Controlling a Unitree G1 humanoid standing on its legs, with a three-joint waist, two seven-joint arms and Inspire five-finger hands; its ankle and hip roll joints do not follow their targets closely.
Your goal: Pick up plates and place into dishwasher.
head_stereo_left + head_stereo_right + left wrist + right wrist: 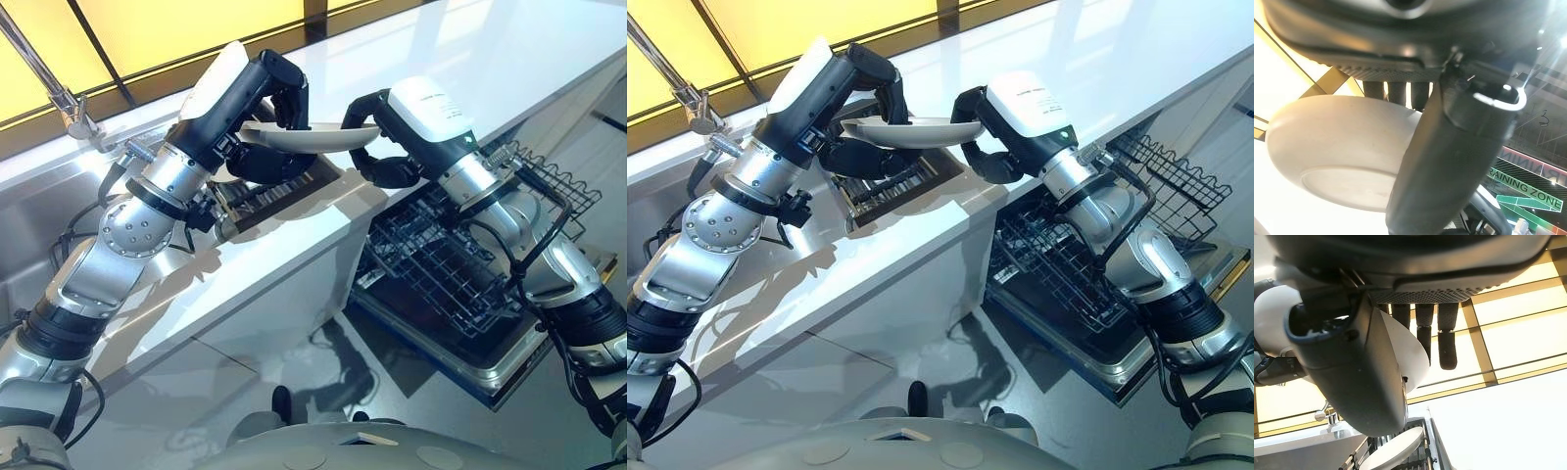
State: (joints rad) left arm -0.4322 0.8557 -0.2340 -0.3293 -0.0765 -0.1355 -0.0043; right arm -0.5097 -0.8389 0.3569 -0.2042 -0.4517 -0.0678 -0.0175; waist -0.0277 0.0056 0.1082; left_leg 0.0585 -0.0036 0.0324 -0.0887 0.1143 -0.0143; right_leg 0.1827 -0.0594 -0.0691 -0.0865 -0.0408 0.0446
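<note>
A white plate (304,140) hangs level above the counter, over the dark drying rack (277,195). My left hand (281,90) grips its left rim, fingers on top and thumb (1449,161) under the plate's underside (1342,152). From the other side my right hand (377,137) pinches the right rim, with its thumb (1352,367) crossing the plate's edge (1406,352). A second plate (1393,450) stands in the drying rack below. The dishwasher's wire basket (441,264) is pulled out over the open door (480,372), lower right of both hands.
The white counter (294,255) runs diagonally across the view, with a steel sink (29,225) and a faucet (61,93) at the left. An upper wire basket (558,186) juts out behind my right forearm. Grey floor lies below the counter's front.
</note>
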